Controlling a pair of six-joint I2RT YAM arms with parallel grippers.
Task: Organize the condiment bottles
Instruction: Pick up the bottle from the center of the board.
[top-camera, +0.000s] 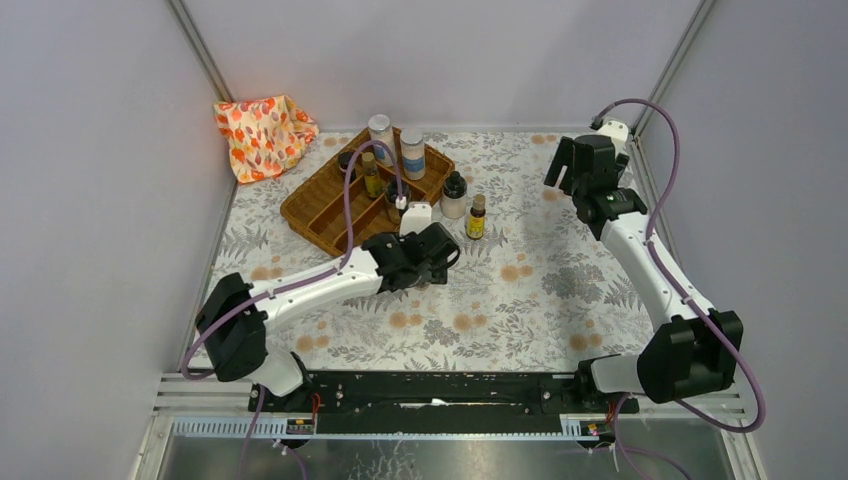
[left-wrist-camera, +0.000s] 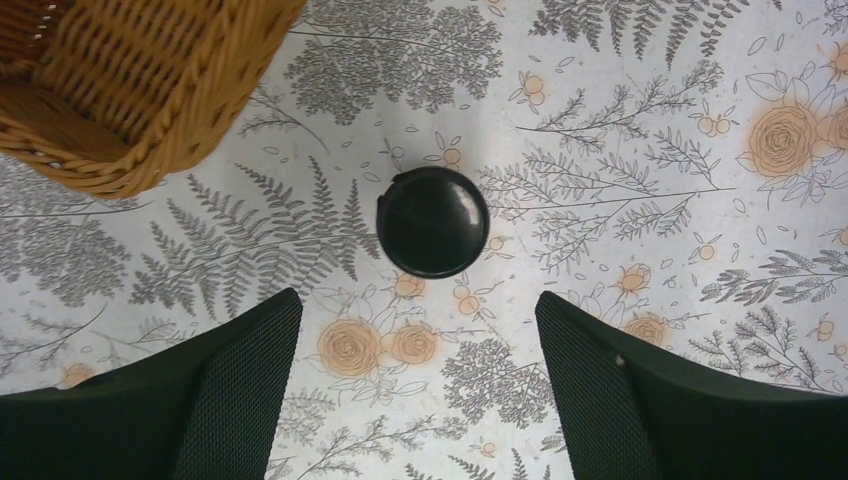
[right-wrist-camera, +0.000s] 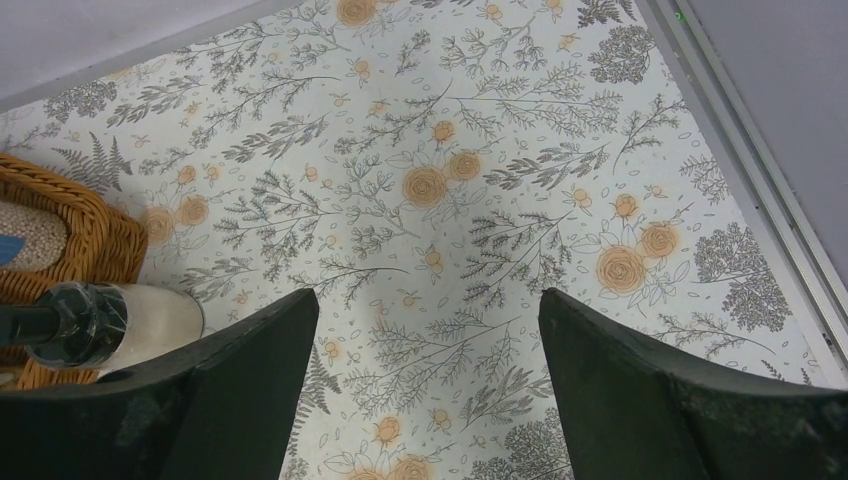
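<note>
While both arms hang over the flower-printed desk (top-camera: 560, 290), we find the left claw (left-wrist-camera: 418, 300) spread wide and empty, pointing down at a slant, with a round black bottle cap (left-wrist-camera: 433, 221) just ahead of its fingers, untouched, near a corner of the wicker tray (left-wrist-camera: 120, 90). We find the right claw (right-wrist-camera: 428, 296) just as wide and empty over the desk's far right side. Two tall white-filled jars (top-camera: 380, 135) and a slim yellow bottle (top-camera: 372, 178) stand in the tray, while a black-capped jar (top-camera: 454, 195) and a second yellow bottle (top-camera: 476, 217) stand on the desk just beside it.
</note>
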